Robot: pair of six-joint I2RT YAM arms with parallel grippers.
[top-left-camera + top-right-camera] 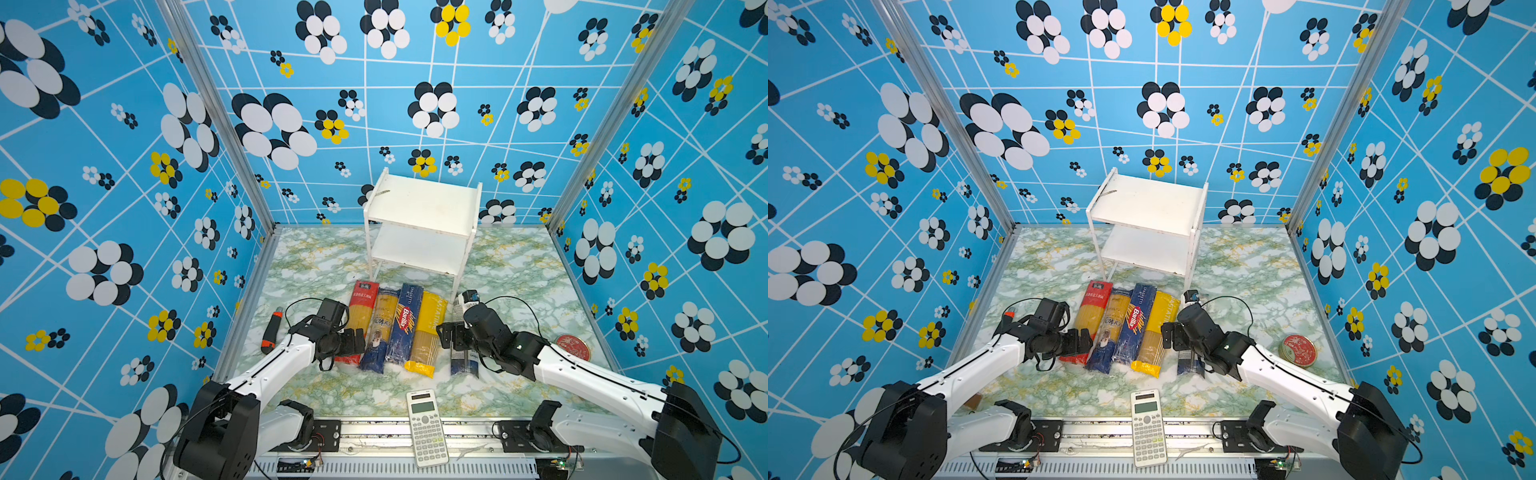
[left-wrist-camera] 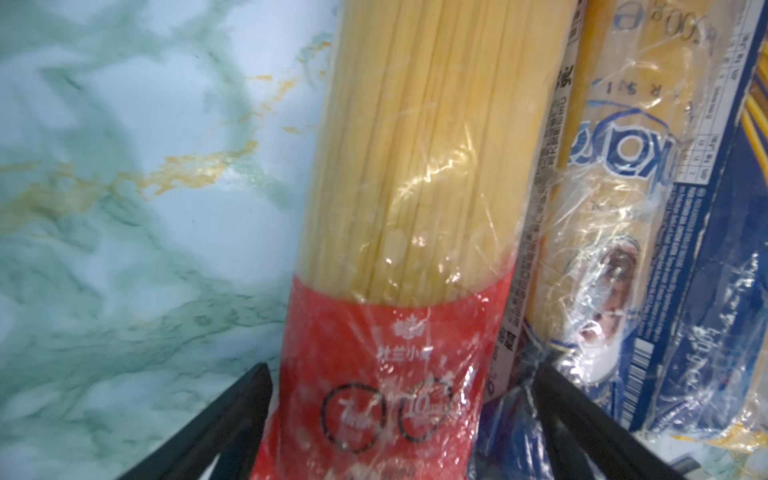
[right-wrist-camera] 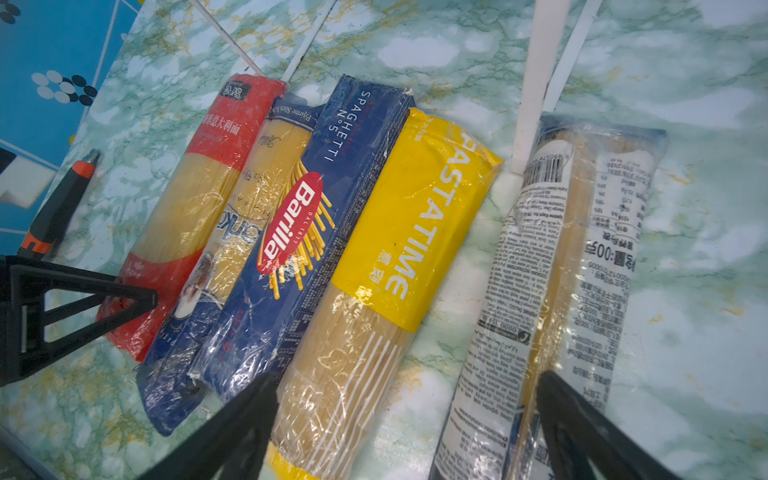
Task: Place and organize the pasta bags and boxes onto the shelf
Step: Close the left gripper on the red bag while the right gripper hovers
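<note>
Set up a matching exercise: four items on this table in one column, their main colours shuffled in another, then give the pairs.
Items:
1. Barilla box
2. calculator
3. utility knife
4. round tin

Colours:
A. red
B. white
C. dark blue
D. black and orange

Pairs: 1-C, 2-B, 3-D, 4-A

The dark blue box reads "Barilla" in a red oval, with "SPAGHETTI No 5" near its end. The yellow bag says "PASTATIME". The red-ended bag carries Chinese characters and a circled "10min". The navy-ended bag shows "500g". The other navy-ended bag bears a barcode and illegibly fine print.
</note>
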